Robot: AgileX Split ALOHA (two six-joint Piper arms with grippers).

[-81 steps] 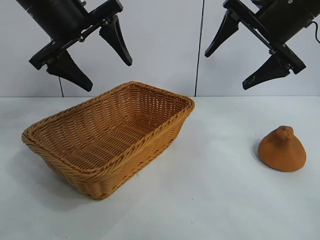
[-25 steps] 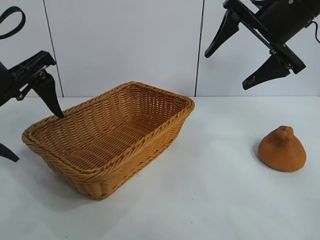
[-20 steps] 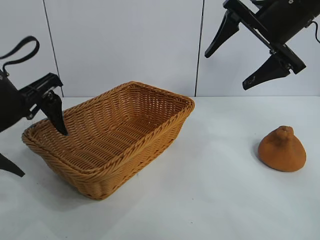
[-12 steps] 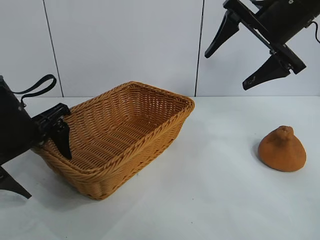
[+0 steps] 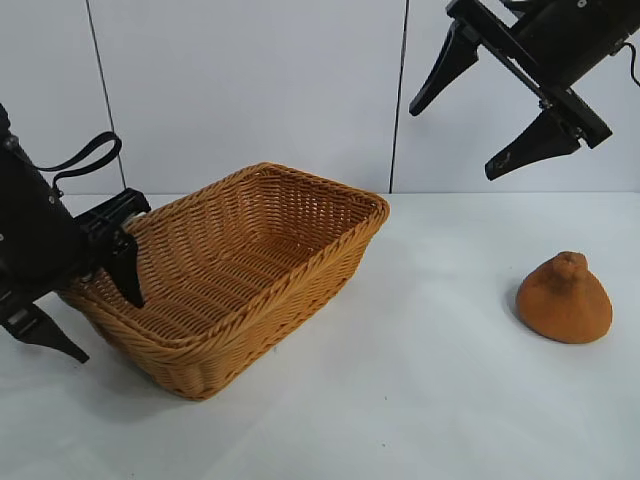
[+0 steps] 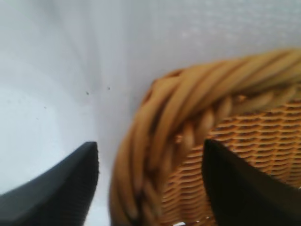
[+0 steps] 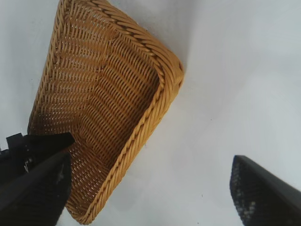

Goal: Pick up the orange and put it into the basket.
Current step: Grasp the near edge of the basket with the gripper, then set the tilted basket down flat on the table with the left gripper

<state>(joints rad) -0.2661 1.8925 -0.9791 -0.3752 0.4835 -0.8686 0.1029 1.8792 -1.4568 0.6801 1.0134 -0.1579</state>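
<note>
Down low at the nine o'clock end of the wicker basket [image 5: 290, 275]: left hand [image 5: 107, 330], fingers apart and astride the braided rim, one black fingertip [image 5: 128, 285] inside the weave, the other outside over the counter [image 5: 420, 400]. From the left wrist view, rim squarely between the two fingers, a thin gap showing on either side, so no firm clamp to call. Black strap [image 5: 85, 160] looping off that arm, up at eleven o'clock of the basket.

High at one o'clock of the basket: right hand [image 5: 452, 143], spread wide, holding nothing, well above the counter and well apart from everything on it.

Out at three o'clock of the basket, well apart from it: the orange [image 5: 565, 300], dull orange-brown, cone-shaped, small knob on top, upright on the counter, untouched. Nothing standing between it and the basket. Nothing between it and the right hand above, either.

Counter plain white and matte, soft shadows under basket and orange. Behind, pale wall panels [image 5: 250, 90] with dark vertical seams, one just above the basket's far corner.

Basket honey-tan, rectangular, sloping sides, set at an angle with a long side running from seven o'clock toward one o'clock. Inside: bare woven floor, plus that one left fingertip by the rim.
</note>
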